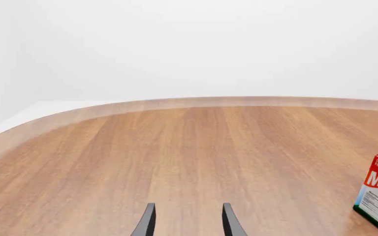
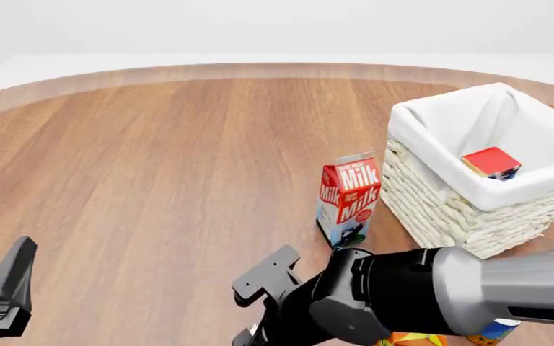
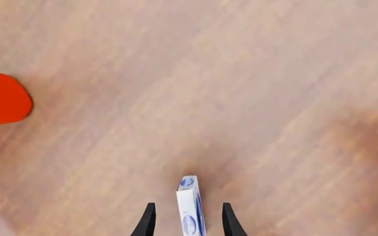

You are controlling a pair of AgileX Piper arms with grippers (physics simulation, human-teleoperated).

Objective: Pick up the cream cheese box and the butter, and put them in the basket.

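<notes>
Front view — woven wicker basket (image 2: pixel 450 209)

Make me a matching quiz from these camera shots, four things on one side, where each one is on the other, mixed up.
Things:
1. red and blue oblong butter box
2. small flat white cream cheese box
3. red gable-topped milk carton
4. left tool

Places:
A. standing on the table beside the wicker basket
B. between the right tool's fingers
C. inside the basket
D. over bare wood

Pairs: 1-C, 2-B, 3-A, 4-D
</notes>
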